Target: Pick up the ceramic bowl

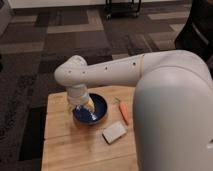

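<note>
The ceramic bowl (96, 111) is a round, shallow bowl with a dark-blue inside. It sits on the wooden table (60, 140), near its far middle. My gripper (85, 106) hangs down from the white arm (115, 70) above the left part of the bowl. The wrist hides part of the bowl's left side.
An orange carrot (123, 112) lies just right of the bowl. A small grey rectangular block (114, 132) lies in front of the bowl. My large white arm covers the table's right side. Patterned carpet surrounds the table; a black cart base (122, 7) stands far back.
</note>
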